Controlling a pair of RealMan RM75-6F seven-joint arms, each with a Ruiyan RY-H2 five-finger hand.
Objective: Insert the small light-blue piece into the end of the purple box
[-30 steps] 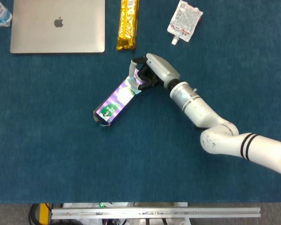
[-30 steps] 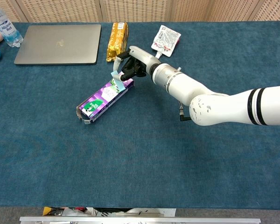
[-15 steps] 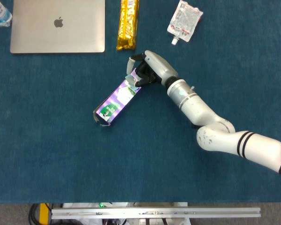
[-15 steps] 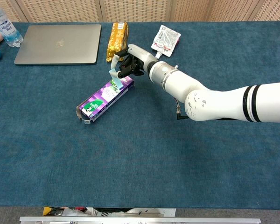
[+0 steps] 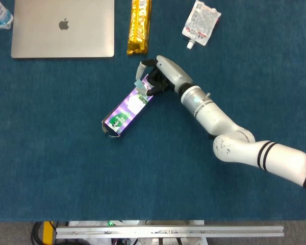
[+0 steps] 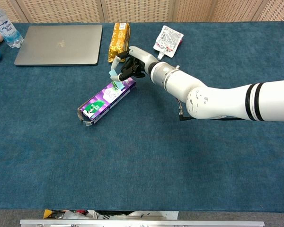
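Light-blue, and small enough to be half lost among dark fingers, the piece (image 6: 114, 74) is pinched by the right hand (image 5: 154, 77) just above the upper end of the purple box (image 5: 126, 109). Over the last second the hand has barely moved, so the piece is still over the upper end of the box's top face, with no clear change in its tilt. The box itself has not shifted on the blue worktop (image 5: 66, 168); it lies slanted as before, its lower end (the one with the open flap) pointing away from the hand. That suggests the hand is lining up for insertion, not yet pushing in: the piece shows outside the box in the chest view. Whether its lower edge already touches the box end I cannot tell. The left hand is not in either view.
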